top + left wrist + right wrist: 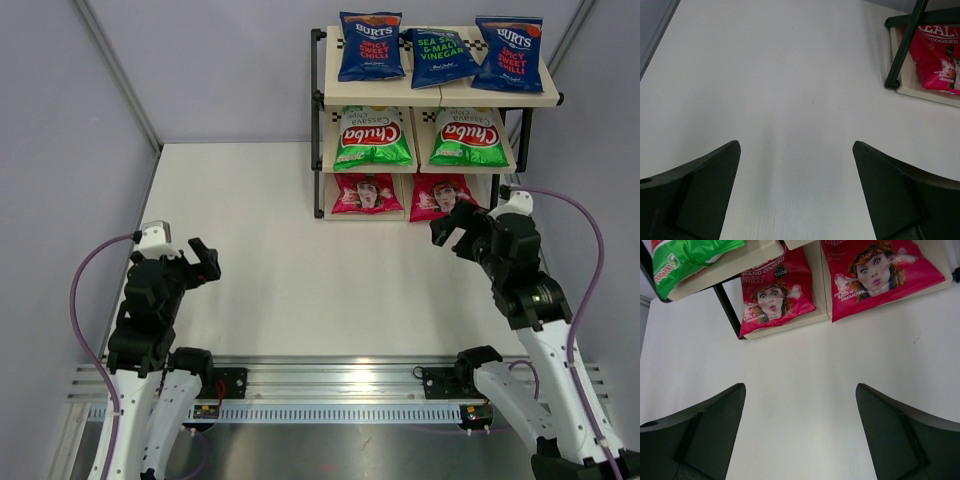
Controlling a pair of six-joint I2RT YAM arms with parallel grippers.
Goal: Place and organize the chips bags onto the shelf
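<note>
White table (290,260), matte, plain surface. One item stands directly on it: the shelf (319,150), at the far right, black frame feet touching the tabletop. A metal rail (340,372) runs along the near edge of the table.

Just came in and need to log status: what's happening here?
Nothing is being handled. The shelf holds everything: three blue bags on top, two green bags in the middle, two pink bags at the bottom. The left arm and right arm hover over the table, jaws open and empty.
</note>
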